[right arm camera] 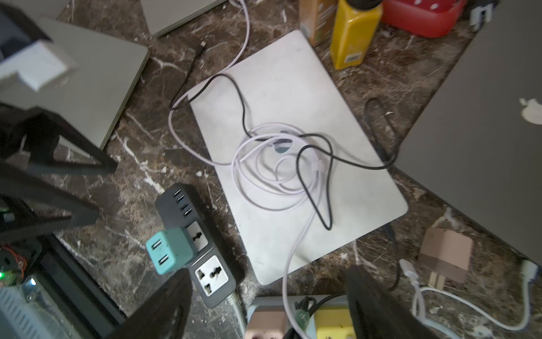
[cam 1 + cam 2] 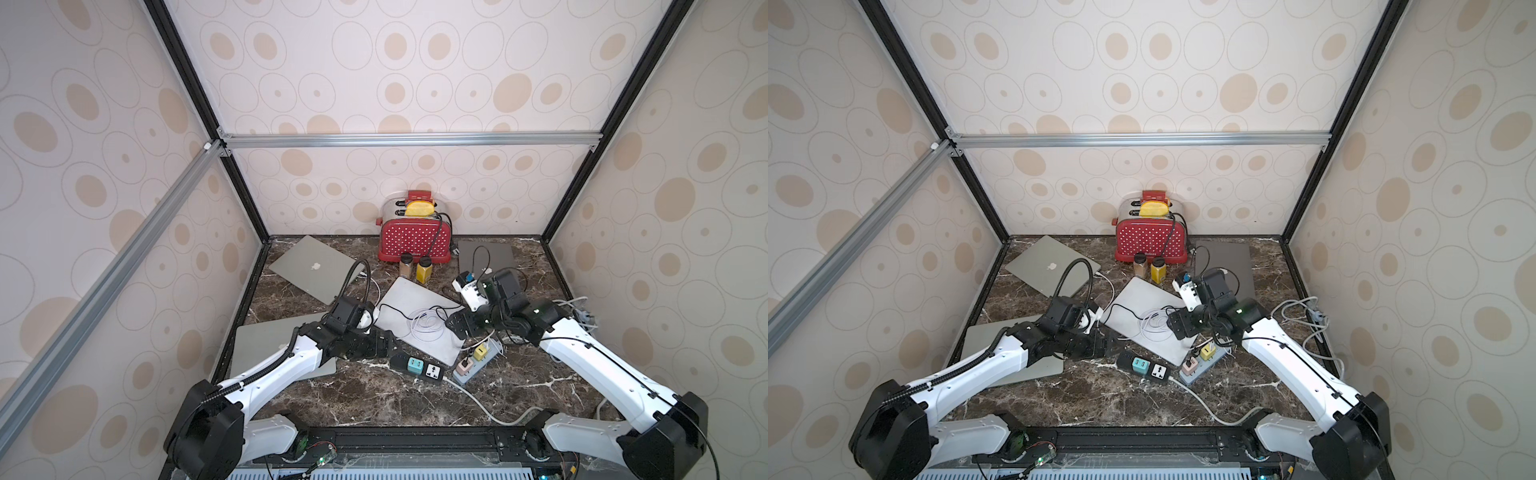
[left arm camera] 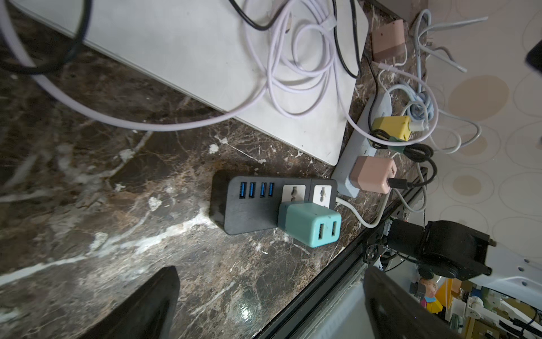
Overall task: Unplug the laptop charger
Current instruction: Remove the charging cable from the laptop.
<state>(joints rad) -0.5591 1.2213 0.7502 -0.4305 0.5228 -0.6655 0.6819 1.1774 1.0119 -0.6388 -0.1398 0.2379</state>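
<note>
A light blue power strip (image 3: 346, 173) lies at the front corner of the middle silver laptop (image 2: 415, 303), with a yellow adapter (image 3: 390, 124) and a pink adapter (image 3: 374, 174) plugged in. A lilac cable (image 1: 264, 164) coils on that laptop and runs down to the strip. A brownish charger (image 1: 445, 255) lies loose on the marble, prongs bare; I cannot tell which is the laptop charger. My right gripper (image 1: 267, 281) hangs open over the strip, empty. My left gripper (image 3: 269, 281) is open and empty beside a black power strip (image 3: 258, 205) holding a teal adapter (image 3: 311, 223).
Silver laptops lie at the back left (image 2: 311, 266) and front left (image 2: 257, 345), a dark one (image 2: 494, 253) at the back right. A red toaster (image 2: 413, 241) and two bottles (image 2: 415, 268) stand at the back. Loose white cables (image 2: 582, 311) pile along the right wall.
</note>
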